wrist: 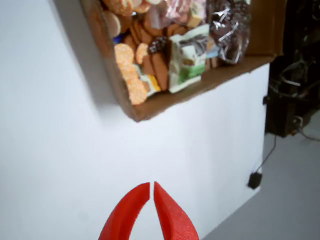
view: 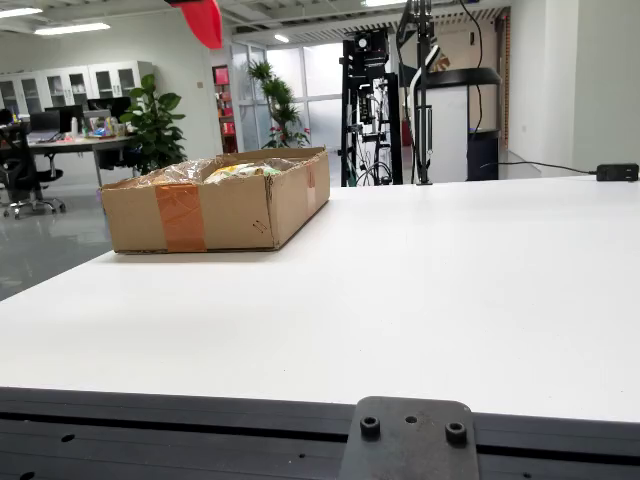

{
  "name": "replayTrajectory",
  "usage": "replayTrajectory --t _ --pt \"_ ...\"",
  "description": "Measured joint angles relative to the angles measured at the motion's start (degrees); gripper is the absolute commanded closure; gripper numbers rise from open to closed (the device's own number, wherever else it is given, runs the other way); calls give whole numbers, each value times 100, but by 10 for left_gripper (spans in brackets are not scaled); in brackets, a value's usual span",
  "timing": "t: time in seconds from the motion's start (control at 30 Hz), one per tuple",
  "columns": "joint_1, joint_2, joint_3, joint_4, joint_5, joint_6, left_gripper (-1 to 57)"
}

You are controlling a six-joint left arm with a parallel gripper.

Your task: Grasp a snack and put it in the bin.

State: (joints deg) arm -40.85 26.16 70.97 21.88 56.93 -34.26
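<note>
A red gripper (wrist: 151, 192) hangs high above the white table (view: 420, 300), its two tips pressed together and holding nothing, as the wrist view shows. Below it lies bare tabletop, with no loose snack visible on the table in either view. Farther off, near the table's far left corner in the front view, sits a cardboard box (view: 215, 205), patched with tape and crowded with snacks (wrist: 145, 55): round orange biscuits, a green-and-white packet (wrist: 187, 57) and a clear wrapped pack (wrist: 230, 30). No separate bin can be made out. The step in hand appears to be the reach toward a snack. Done well, the jaws should part before descending, centre over one packet, and close across its narrow side, clear of the box wall.
</note>
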Motion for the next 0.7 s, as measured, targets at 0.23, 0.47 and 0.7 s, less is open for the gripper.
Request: replayTrajectory --t 0.23,0.47,0.7 --pt "-508 -805 862 -51 137 -98 564" --pt "-1250 -1033 1133 -139 360 -105 565" --pt "-2140 -1055 1206 -433 364 -57 566"
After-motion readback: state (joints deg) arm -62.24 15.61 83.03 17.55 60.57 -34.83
